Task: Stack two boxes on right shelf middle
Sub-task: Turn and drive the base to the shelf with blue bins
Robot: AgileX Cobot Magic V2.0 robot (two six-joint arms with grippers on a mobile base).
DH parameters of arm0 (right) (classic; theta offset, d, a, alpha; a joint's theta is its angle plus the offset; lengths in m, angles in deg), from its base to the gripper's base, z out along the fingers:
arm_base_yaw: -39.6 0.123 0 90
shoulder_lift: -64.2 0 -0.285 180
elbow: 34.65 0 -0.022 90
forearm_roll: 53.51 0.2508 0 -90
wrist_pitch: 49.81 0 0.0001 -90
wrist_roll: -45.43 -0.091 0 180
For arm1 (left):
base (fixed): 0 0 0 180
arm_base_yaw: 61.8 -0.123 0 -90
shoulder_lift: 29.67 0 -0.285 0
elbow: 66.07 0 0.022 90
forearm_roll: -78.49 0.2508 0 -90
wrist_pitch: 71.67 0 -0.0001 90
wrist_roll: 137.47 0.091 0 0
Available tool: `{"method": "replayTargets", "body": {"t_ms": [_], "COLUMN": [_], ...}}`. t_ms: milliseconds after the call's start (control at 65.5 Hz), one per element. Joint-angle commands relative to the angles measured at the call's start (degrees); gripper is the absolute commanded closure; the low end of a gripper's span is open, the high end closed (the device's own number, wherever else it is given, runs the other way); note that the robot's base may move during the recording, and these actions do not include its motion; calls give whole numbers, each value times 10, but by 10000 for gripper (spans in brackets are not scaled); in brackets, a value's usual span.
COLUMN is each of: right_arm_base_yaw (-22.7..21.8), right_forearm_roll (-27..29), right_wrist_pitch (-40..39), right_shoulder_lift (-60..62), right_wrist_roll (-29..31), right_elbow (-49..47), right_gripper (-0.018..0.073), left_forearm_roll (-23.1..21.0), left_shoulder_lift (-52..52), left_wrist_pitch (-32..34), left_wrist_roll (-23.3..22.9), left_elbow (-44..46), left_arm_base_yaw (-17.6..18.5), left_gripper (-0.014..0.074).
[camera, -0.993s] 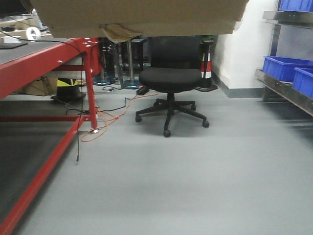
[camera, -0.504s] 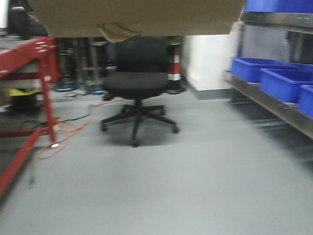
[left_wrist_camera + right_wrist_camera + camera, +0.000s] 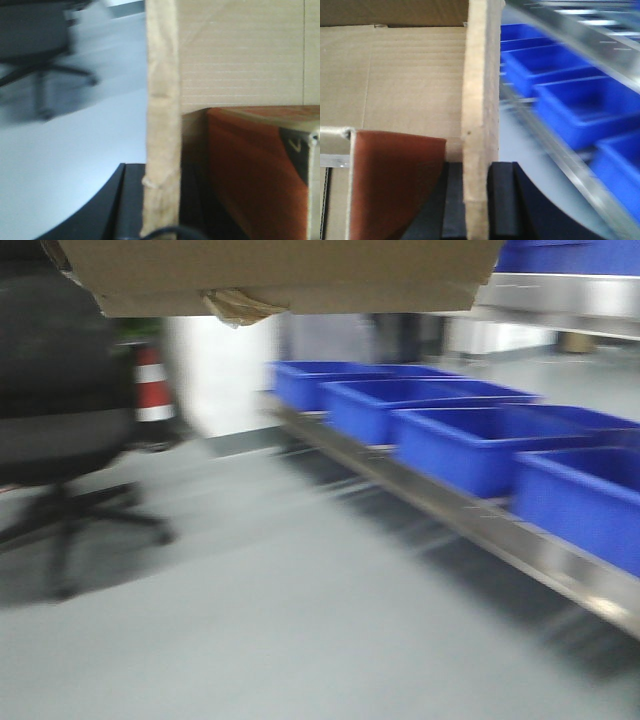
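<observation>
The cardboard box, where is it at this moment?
In the front view the cardboard box spans the top edge, above the blue bins on the right; in the right wrist view its wall stands between the pads of the right hand.

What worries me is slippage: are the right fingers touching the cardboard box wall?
Touching. Right wrist view shows black fingers flush against both faces of the cardboard box wall, no gap.
</observation>
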Motion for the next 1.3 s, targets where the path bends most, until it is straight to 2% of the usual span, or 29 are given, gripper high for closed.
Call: {"method": "replayTargets", "body": {"t_ms": [0,1283], "right_arm_base_yaw": [-2,-2], "right_forearm_roll": [-9,-9], "right_wrist_pitch": [-52,-52], "right_shoulder_lift": [10,10], "right_wrist_roll": [-1,-1], "right_elbow": [-7,-7], "right_gripper": [721,721], "left_forearm_roll": [6,6], "left_shoulder_lift": [3,3], "left_wrist_pitch": [19,19], "left_wrist_roll": [-2,-2], "left_elbow": [6,6], "left_arm_base_yaw": [-3,-3], "left_gripper": [707,707]}}
